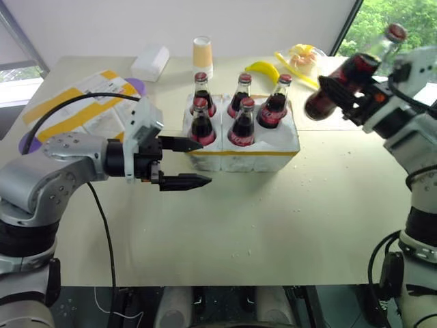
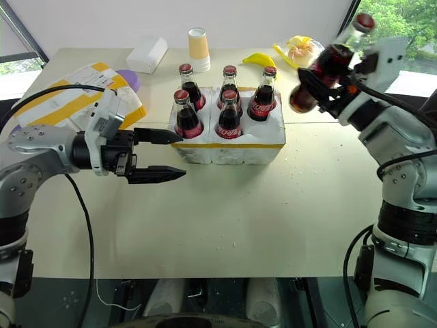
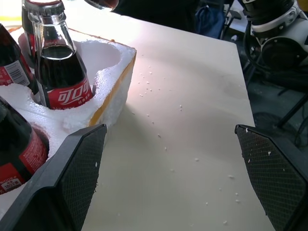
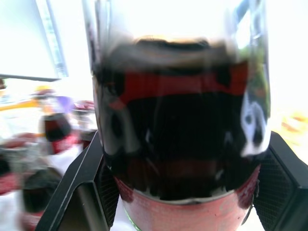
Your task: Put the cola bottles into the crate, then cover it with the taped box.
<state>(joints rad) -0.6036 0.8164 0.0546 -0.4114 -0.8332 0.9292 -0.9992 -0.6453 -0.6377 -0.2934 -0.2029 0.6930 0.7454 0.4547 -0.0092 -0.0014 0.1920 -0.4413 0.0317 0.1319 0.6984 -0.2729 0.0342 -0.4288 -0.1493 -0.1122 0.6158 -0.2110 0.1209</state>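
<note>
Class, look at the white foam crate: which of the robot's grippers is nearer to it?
Left. The left gripper hangs open beside the crate, at its near left corner. The right gripper is up off its far right corner, holding a cola bottle.

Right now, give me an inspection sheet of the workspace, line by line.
Surface: beige table, white crumbs scattered.
Job's things: crate holds five cola bottles; front right well empty; sixth bottle tilted in the air. Taped box lies far left.
Clutter: small white box, paper cup, banana, fruit bag.
Grippers: left pincer open beside crate; right pincer shut on sixth bottle.
Cables: black cable along left arm.
Surroundings: windows, greenery outside.
</note>
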